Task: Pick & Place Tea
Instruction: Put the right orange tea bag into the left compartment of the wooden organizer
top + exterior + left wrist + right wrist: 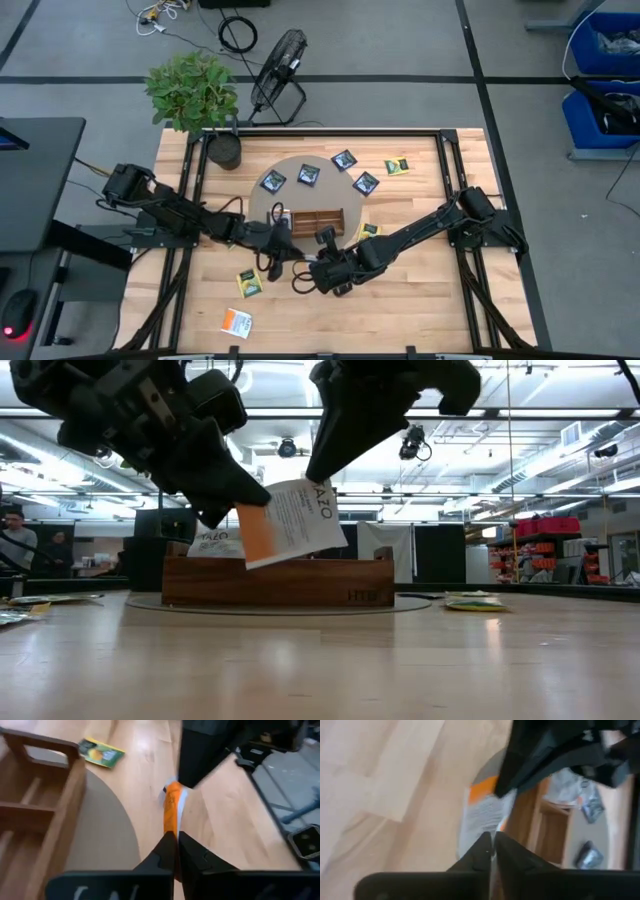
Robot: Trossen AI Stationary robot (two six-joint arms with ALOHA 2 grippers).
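The tea in play is one orange-and-white sachet, held clear of the table between two claws and just in front of the wooden tray. It is pinched at one edge by the left gripper, whose fingers are pressed together on the packet so that it stands on edge ahead of them; the opposite edge is met by the right gripper, fingers slightly apart and opening. A double hold of this kind is judged to serve a handover or a re-orientation: a flat sachet lifted off wood is hard to slot upright, and a second grip allows it to be turned before insertion. The tray's compartments lie just beside the left claw, so only a short carry is judged to remain. Other sachets are left unhandled: dark ones beyond the tray on the round grey mat, a yellow-green one and another orange one nearer the table's front edge, well apart from both claws. A potted plant stands at the far corner.
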